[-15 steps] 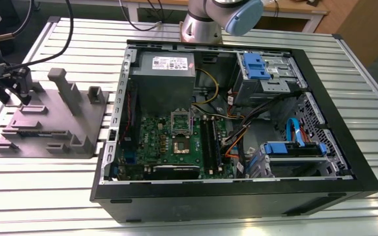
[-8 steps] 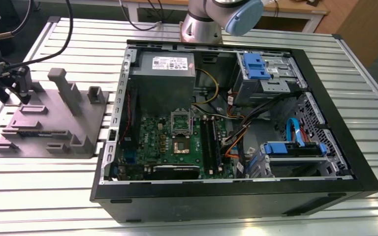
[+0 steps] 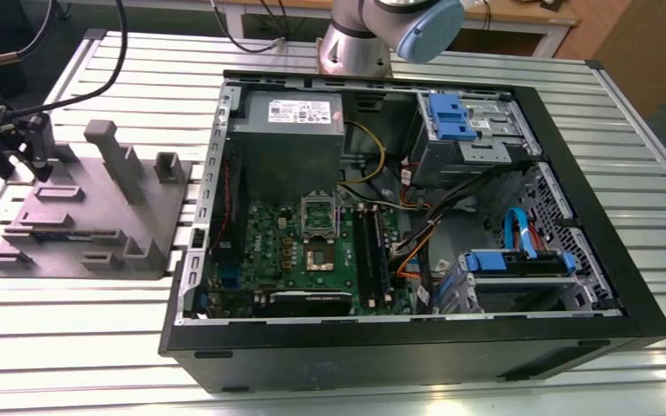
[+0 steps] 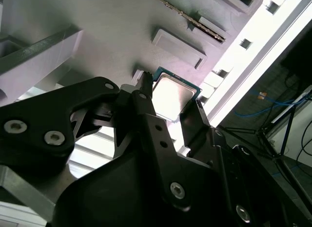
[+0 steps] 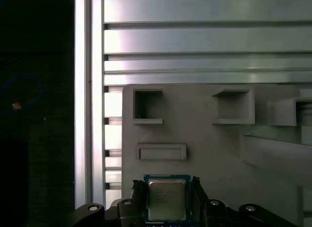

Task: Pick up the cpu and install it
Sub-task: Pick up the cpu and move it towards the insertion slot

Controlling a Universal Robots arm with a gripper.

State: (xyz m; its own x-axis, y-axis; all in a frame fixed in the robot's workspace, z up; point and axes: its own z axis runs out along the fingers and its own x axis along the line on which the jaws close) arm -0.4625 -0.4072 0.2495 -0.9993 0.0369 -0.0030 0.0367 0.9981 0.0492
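Black two-finger gripper (image 5: 166, 188) clamped on the small, flat, square, silvery cpu (image 5: 166, 201).
Its jaws press two opposite edges of the cpu, at the edge of the grey plastic holder block (image 5: 209, 139) on the ribbed aluminium table (image 5: 195, 41), well apart from the open black computer case (image 3: 402, 355).

Probably a lab: aluminium bench (image 3: 79, 347), open computer case (image 3: 426, 355).
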